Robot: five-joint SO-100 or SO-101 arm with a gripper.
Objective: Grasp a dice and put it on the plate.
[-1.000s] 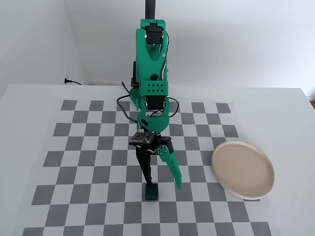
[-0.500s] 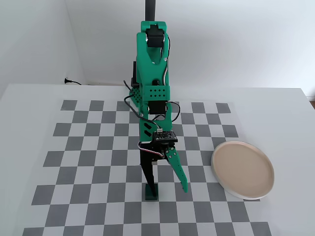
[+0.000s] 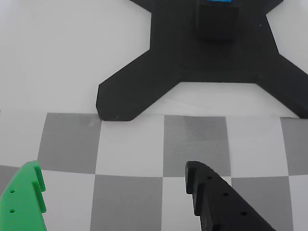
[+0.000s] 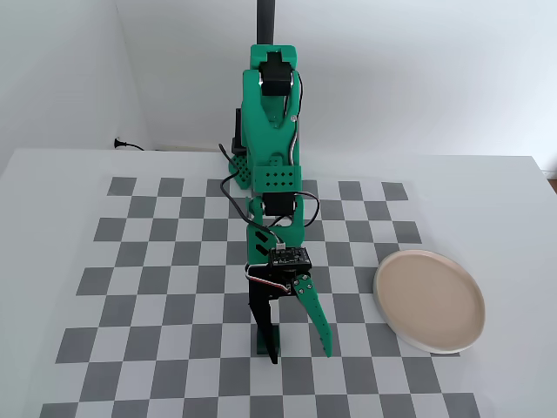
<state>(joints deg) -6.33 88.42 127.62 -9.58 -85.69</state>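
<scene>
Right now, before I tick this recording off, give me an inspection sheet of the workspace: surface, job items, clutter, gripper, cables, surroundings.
Surface: white table with a grey and white checkerboard mat.
Job items: the dice is partly hidden behind the black finger, about half of it showing in the fixed view; not seen in the wrist view. The plate lies empty at the mat's right edge in the fixed view.
Clutter: nothing seen.
Gripper: the gripper is open, tips above the mat and pointing well forward, green finger to the right of the black one in the fixed view.
Cables: black wires loop along the arm; a plug and cord sit at the table's back edge.
Surroundings: plain white walls; a black cross-shaped stand foot in the wrist view.
</scene>
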